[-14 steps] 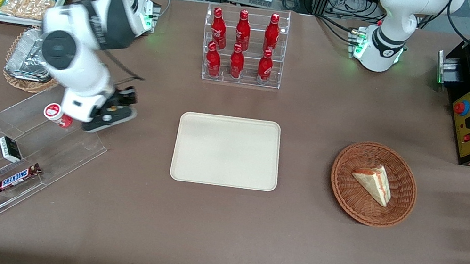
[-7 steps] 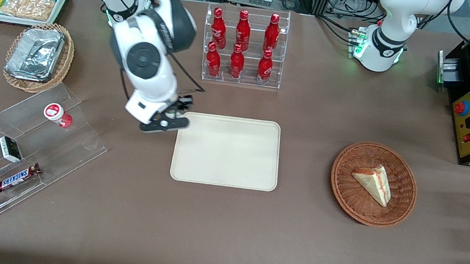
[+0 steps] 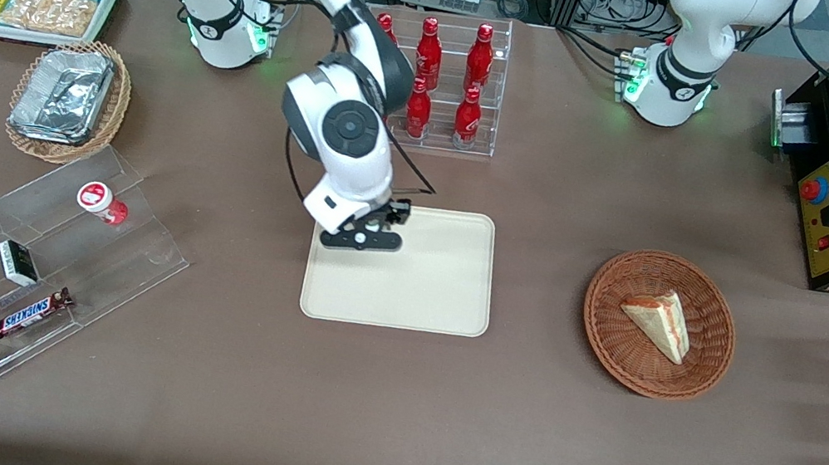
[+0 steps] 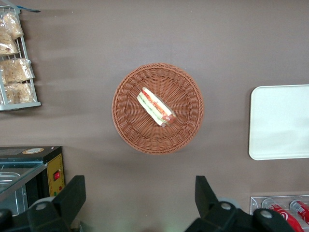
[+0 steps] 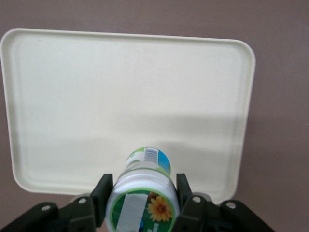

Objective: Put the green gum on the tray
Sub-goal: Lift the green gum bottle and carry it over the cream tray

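Observation:
In the right wrist view my gripper [image 5: 142, 195] is shut on the green gum [image 5: 143, 193], a small white bottle with a green-and-white flower lid; both black fingers [image 5: 102, 192] press its sides. The cream tray [image 5: 125, 92] lies below it. In the front view the gripper [image 3: 361, 236] hangs over the tray [image 3: 431, 286], at the tray's end toward the working arm's side. The bottle is hidden by the hand in the front view. The tray's edge also shows in the left wrist view [image 4: 280, 121].
A red-lid bottle [image 3: 101, 201] stands on the clear stepped rack [image 3: 51, 239] with Snickers bars. A rack of red cola bottles [image 3: 438, 93] stands farther from the camera than the tray. A wicker basket with a sandwich [image 3: 658, 324] lies toward the parked arm's end.
My gripper has moved from the clear rack by the red-lid bottle across the table and now hangs over the tray.

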